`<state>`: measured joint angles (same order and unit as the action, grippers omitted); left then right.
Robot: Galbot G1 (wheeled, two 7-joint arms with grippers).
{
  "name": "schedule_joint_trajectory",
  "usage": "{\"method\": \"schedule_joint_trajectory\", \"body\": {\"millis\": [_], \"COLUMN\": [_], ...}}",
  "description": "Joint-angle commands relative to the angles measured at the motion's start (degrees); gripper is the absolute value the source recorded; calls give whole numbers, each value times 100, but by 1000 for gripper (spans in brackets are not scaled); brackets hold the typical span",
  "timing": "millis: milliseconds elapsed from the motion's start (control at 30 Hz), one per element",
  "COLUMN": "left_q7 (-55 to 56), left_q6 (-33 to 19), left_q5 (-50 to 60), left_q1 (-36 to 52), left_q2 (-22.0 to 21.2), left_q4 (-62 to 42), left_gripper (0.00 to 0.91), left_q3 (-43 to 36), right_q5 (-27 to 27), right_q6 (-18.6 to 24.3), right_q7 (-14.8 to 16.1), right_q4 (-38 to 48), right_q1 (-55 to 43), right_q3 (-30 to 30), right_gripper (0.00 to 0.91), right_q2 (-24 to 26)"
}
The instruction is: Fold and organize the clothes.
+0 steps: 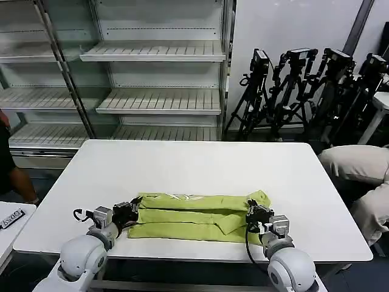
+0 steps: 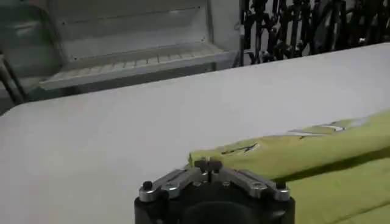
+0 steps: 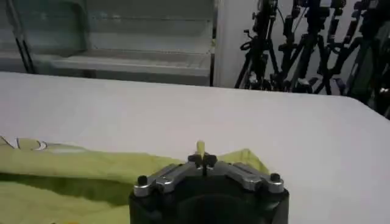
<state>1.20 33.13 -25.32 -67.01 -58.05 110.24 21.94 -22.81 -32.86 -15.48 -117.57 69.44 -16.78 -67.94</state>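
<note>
Table (image 1: 200,167): white, broad, filling the middle of the head view; bears one garment near its lower edge.

T-shirt (image 1: 194,217): plain lime yellow-green, thin and soft, lying lower centre of the head view as a long horizontal band already folded lengthwise in overlapping layers, a pale label or marking showing on its far layer.

Step in hand, judged: a lengthwise fold, both ends pinched.

Next move calls for both grippers to open and release the ends.

Left gripper (image 1: 129,213): lower left, at the band's left end, fingers brought together, seemingly on the fabric edge.

Right gripper (image 1: 255,214): lower right, at the right end, fingers together, a sliver of green fabric nipped between them.
</note>
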Motion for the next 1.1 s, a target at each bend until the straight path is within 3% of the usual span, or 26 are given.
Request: {"method": "schedule_joint_trajectory", "body": {"millis": [33,67,100,367,533,833,867,900,933,1100], "left_q7": [46,40,48,397,2137,2687,2699,2708,2679,2705], "left_q6": [10,9,12,4,11,7,7,6,6,6], "left_q5": [49,76,124,-100,-1292,-1287,-1286,-1293,-1295,-1295], "left_q1": [-244,-270,-296,-344,-264,-332,-315,-304,-303,-290], "left_q2": [40,41,45,-3,-143,-324,-332,-335,-337,-374], "left_q4": [347,366,376,648,848,419,389,370,352,318], "left_gripper": [20,907,907,907,907,907,312,91,10,10], "left_q3": [24,23,10,1,-375,-681,-702,-715,-723,-757], "right_q5": [46,45,45,94,209,327,336,345,356,363], "right_q6": [8,9,0,4,57,107,108,108,111,113], "right_q7": [-22,-20,-15,65,125,170,170,169,169,161], "right_q4": [-8,-2,-2,-264,-520,-687,-672,-664,-657,-655], "right_q1": [39,30,23,140,396,570,568,566,565,571], "right_q3": [9,11,14,-105,-194,-239,-229,-222,-216,-216], "right_gripper": [0,171,907,907,907,907,907,907,907,907], "right_q2": [-1,-4,-5,77,256,253,243,238,232,237]}}
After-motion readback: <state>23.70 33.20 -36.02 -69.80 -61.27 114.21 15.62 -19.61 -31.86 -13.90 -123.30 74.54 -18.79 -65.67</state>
